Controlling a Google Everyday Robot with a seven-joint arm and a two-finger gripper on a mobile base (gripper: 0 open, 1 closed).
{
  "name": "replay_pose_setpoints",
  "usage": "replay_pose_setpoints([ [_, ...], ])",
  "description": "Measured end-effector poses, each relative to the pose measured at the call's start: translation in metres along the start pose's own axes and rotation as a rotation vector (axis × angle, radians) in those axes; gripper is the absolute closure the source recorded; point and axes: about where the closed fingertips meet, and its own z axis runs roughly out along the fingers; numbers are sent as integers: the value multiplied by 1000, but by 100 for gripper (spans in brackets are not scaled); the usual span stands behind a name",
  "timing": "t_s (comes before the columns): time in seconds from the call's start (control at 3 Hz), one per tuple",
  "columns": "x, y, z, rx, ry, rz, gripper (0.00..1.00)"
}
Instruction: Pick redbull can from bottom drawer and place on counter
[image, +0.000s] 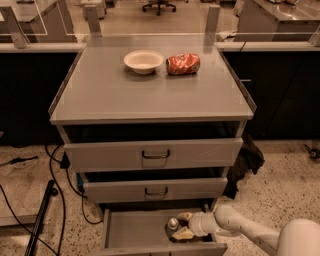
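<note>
The redbull can (173, 223) stands upright in the open bottom drawer (135, 231), right of its middle, its shiny top showing. My gripper (181, 225) reaches into the drawer from the right at the end of the white arm. It is open, with one finger behind the can and one in front of it, the tips level with the can's right side. The counter (115, 92) is the broad grey top of the cabinet above.
On the counter's far part sit a white bowl (143, 61) and a crushed orange-red can (183, 64). The two upper drawers (155, 154) stand slightly pulled out above the bottom one. Cables (55, 190) and a dark pole lie on the floor at the left.
</note>
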Motion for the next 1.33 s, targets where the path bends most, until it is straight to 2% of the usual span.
replay_pose_setpoints([
  [0.67,-8,2,31,-28,-64,-30,43],
  [1.33,-11,6,41,-32,-94,-55,85],
])
